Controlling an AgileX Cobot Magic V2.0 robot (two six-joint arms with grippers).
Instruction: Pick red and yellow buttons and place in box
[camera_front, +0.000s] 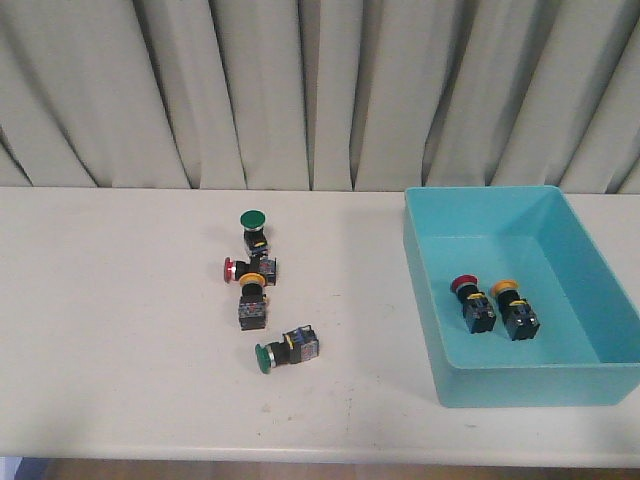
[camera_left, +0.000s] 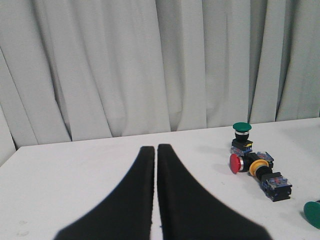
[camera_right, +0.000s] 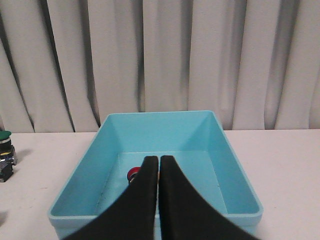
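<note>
**Risk: wrong pick from crowded cluster**

Left gripper (camera_left: 155, 150) pinched closed, empty. The red button (camera_front: 232, 268) and yellow button (camera_front: 251, 291) touch a green button (camera_front: 251, 222); a grasp may snag or scatter neighbours. Right gripper (camera_right: 159, 161) closed, empty, facing the box (camera_front: 425, 290), which already holds two.

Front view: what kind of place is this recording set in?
Probably a lab or test bench rather than a home: a plain white table against a pleated grey curtain, with only industrial push-buttons and a teal plastic box laid out on it.
</note>
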